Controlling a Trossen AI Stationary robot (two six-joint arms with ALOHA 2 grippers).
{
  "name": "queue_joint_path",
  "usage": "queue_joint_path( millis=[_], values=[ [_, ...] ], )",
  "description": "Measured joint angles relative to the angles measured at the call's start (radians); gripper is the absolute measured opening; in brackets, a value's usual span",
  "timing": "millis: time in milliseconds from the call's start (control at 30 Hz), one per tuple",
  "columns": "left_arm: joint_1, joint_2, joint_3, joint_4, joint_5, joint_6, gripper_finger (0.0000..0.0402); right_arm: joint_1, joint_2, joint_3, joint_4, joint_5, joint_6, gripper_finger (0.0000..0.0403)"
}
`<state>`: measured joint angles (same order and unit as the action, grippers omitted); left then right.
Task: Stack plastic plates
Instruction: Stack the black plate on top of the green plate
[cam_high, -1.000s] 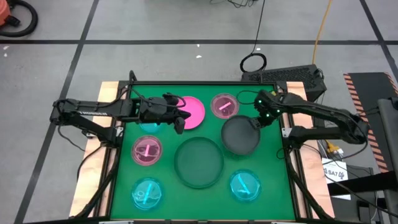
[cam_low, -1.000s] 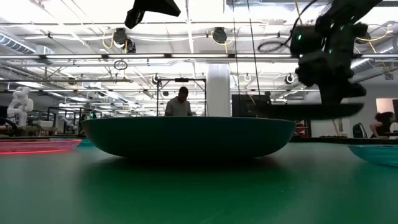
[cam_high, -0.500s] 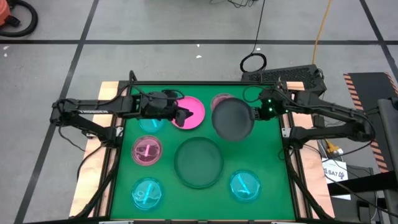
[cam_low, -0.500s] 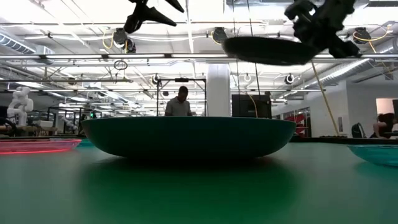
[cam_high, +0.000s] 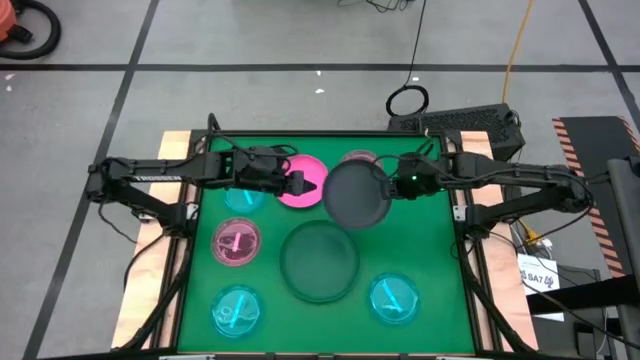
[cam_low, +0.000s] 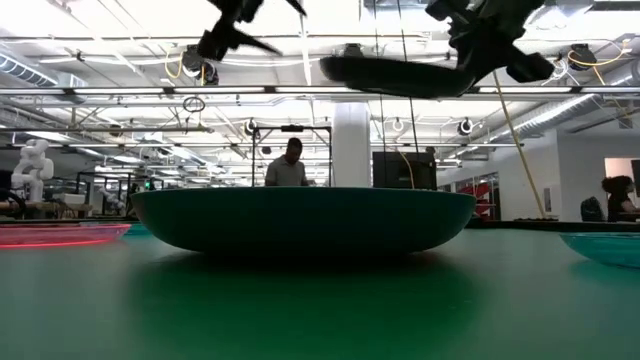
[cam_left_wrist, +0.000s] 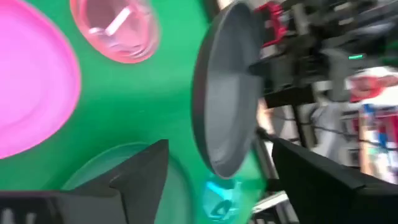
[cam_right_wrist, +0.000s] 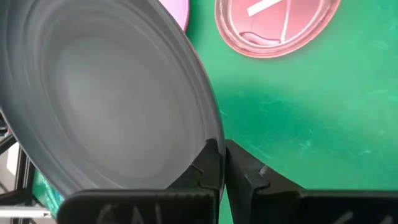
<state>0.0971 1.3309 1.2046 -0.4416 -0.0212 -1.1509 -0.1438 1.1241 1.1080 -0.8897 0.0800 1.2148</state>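
Right tool (cam_high: 398, 187): fingers clenched on the rim of the medium round black plastic plate (cam_high: 355, 195), which is held in the air clear of the green bench (cam_high: 440, 260), roughly level in the low view. Left tool (cam_high: 297, 184): fingers spread, grasping nothing, above the medium round hot pink plastic plate (cam_high: 305, 180) lying on the bench. Black plate sits between the two tools, just beside the left one. Small round translucent pink plastic plate (cam_high: 358, 160): on the bench beyond the black plate, partly covered by it from above. Large round dark green plastic plate (cam_high: 319, 261): on the bench, nearer the front than both tools.
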Motion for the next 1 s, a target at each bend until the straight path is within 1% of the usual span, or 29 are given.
queue_joint_path(
  millis=[100, 167, 200, 333, 367, 433, 533, 633, 700, 867, 900, 1000],
  values=[
    [0.000, 0.046, 0.002, 0.011, -0.004, 0.022, 0.0318, 0.007, 0.036, 0.000, 0.043, 0.002, 0.002, 0.0002],
    [0.000, 0.073, 0.000, -0.012, -0.012, 0.030, 0.0320, 0.010, 0.056, 0.000, 0.064, 0.001, -0.008, 0.0002],
    [0.000, 0.089, 0.000, 0.003, -0.022, 0.031, 0.0321, 0.010, 0.065, 0.000, 0.077, 0.002, -0.016, 0.0002],
    [0.000, 0.130, 0.000, 0.025, -0.056, 0.026, 0.0321, 0.011, 0.092, 0.000, 0.095, -0.001, -0.038, 0.0003],
    [0.000, 0.139, 0.002, 0.043, -0.060, 0.019, 0.0319, 0.010, 0.094, 0.000, 0.101, -0.001, -0.048, 0.0004],
    [0.000, 0.146, 0.000, 0.026, -0.066, 0.013, 0.0305, 0.010, 0.104, 0.000, 0.112, -0.001, -0.058, 0.0004],
    [0.000, 0.164, 0.003, 0.049, -0.082, 0.000, 0.0266, 0.010, 0.109, 0.000, 0.128, 0.000, -0.083, 0.0004],
    [0.000, 0.166, 0.000, 0.045, -0.085, -0.003, 0.0211, 0.008, 0.113, 0.000, 0.152, 0.002, -0.103, 0.0005],
    [0.000, 0.174, 0.003, 0.067, -0.091, -0.004, 0.0166, 0.007, 0.115, 0.000, 0.152, 0.002, -0.128, 0.0005],
    [-0.001, 0.177, 0.001, 0.058, -0.091, 0.002, 0.0045, 0.006, 0.114, 0.000, 0.178, 0.003, -0.182, 0.0010],
    [-0.001, 0.175, 0.001, 0.056, -0.092, 0.004, 0.0030, 0.005, 0.114, 0.000, 0.178, 0.000, -0.192, 0.0013],
    [-0.001, 0.177, 0.001, 0.060, -0.083, 0.002, 0.0030, 0.005, 0.112, 0.000, 0.165, -0.014, -0.218, 0.0030]
  ],
)
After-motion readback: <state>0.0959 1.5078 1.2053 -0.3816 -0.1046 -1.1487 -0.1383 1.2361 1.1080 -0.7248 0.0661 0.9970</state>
